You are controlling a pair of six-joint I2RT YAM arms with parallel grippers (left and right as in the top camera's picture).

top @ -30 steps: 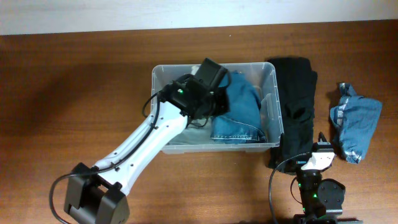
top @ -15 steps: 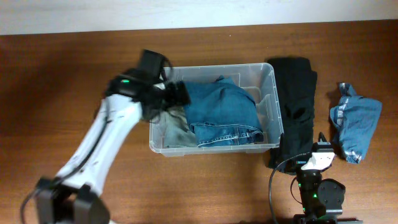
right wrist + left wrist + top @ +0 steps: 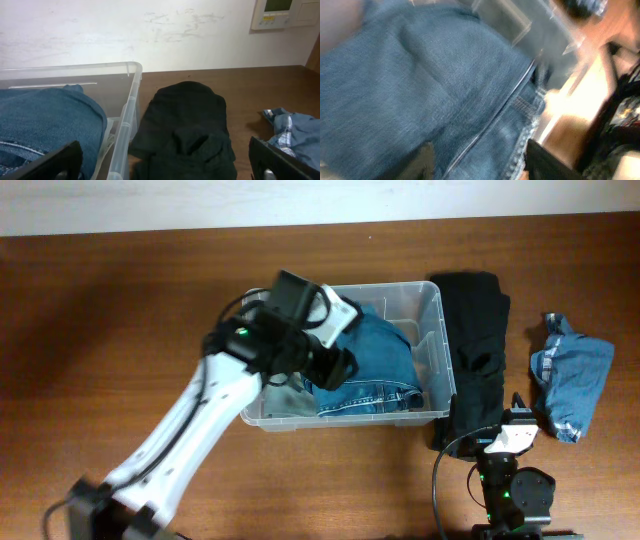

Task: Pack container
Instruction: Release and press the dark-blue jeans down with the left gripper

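Observation:
The clear plastic container [image 3: 430, 292] stands mid-table. Folded blue jeans [image 3: 378, 360] lie in its right half, over a pale garment [image 3: 284, 392]. My left gripper [image 3: 332, 367] hangs over the jeans' left edge inside the container. In the left wrist view the jeans [image 3: 435, 80] fill the left and middle of the frame, and the dark fingers [image 3: 426, 161] stand wide apart, open, just above the denim. My right gripper [image 3: 512, 430] is parked at the front right, open and empty. From the right wrist view I see the container's corner [image 3: 133, 95] and the jeans [image 3: 45, 120].
A black garment [image 3: 478, 330] lies along the container's right side and shows in the right wrist view [image 3: 185, 125]. A crumpled blue checked garment [image 3: 570, 375] lies further right, also seen in the right wrist view [image 3: 297, 130]. The table is brown wood, with a white wall behind it.
My left arm swung out to the container's left rim, then came back over the jeans. The jeans have shifted a little to the left. The right arm has not moved.

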